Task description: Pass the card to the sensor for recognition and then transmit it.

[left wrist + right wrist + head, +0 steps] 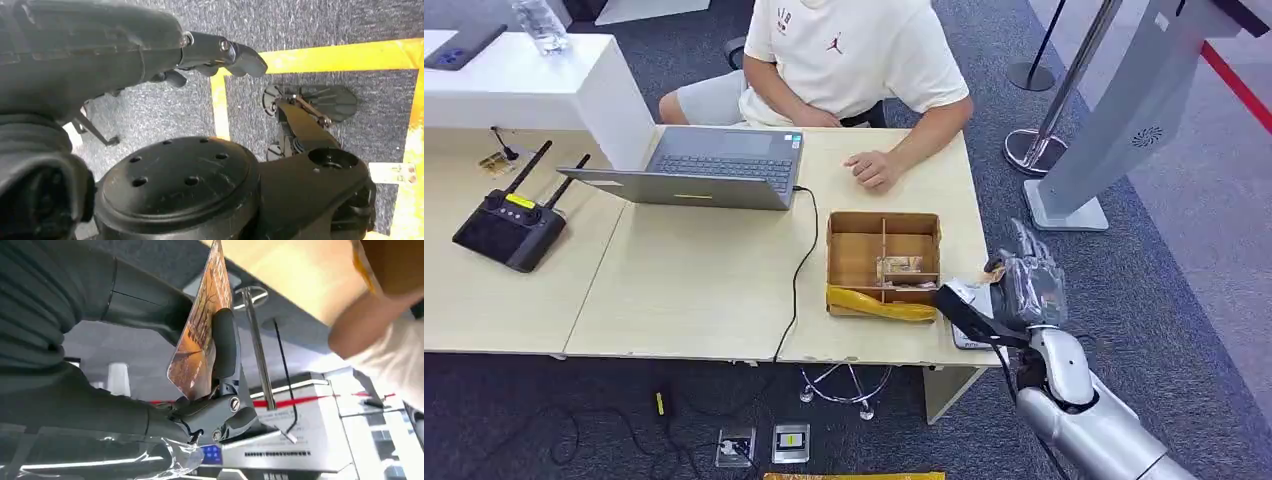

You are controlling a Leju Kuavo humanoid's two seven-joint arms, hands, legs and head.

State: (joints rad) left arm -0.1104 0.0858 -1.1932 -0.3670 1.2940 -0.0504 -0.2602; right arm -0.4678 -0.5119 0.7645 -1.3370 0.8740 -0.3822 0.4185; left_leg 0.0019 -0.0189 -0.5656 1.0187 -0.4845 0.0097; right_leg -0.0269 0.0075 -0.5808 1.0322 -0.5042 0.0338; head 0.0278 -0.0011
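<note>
My right hand [1029,285] hovers at the table's front right corner. It pinches an orange picture card [200,335] between its thumb and a dark finger [225,347]; a sliver of the card [994,272] shows beside the hand in the head view. Just under and left of the hand lies a white and black flat device [969,318], seemingly the sensor, partly hidden by my wrist. My left hand [100,55] hangs low over the floor, its fingers [230,52] loosely stretched with nothing in them.
A person sits across the wooden table [694,290], one hand [871,168] resting on it near a grey laptop [714,165]. A wooden compartment box [884,250] with a yellow item [879,305] stands left of my hand. A black remote controller is far left, a grey kiosk stand [1124,110] at right.
</note>
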